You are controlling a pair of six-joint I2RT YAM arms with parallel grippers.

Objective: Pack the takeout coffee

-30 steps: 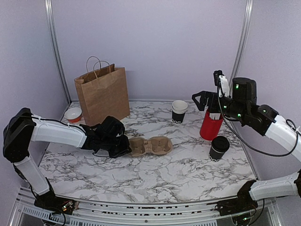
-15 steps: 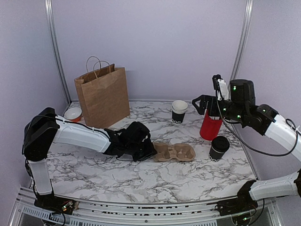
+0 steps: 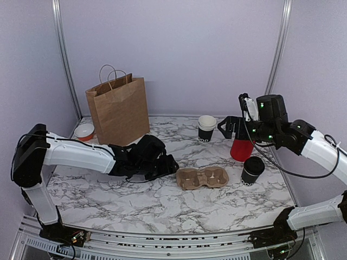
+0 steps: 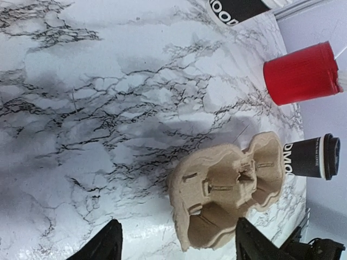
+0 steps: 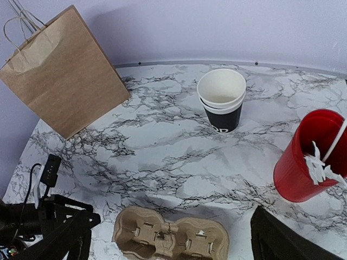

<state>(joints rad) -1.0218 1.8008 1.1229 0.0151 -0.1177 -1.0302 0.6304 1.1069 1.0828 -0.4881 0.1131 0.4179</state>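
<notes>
The takeout coffee (image 3: 252, 169), a small black cup with a black lid, stands at the right of the marble table (image 3: 162, 206); in the left wrist view the coffee (image 4: 312, 157) appears beyond the carrier. A brown pulp cup carrier (image 3: 202, 177) lies just left of it, both cells empty. My left gripper (image 3: 165, 165) is open at the carrier's left end (image 4: 227, 187), its fingertips (image 4: 108, 244) just short of that end and above it. My right gripper (image 3: 226, 128) hangs open above the table near the red cup (image 3: 241, 149), holding nothing.
A brown paper bag (image 3: 118, 108) stands open at the back left, a small white and orange bowl (image 3: 84, 131) beside it. A nested stack of black cups (image 3: 206, 128) is at the back centre. The red cup (image 5: 309, 157) holds white sticks.
My left gripper slid the carrier to the right toward the coffee, then opened and drew back a little. My right gripper drifted left and slightly lower.
</notes>
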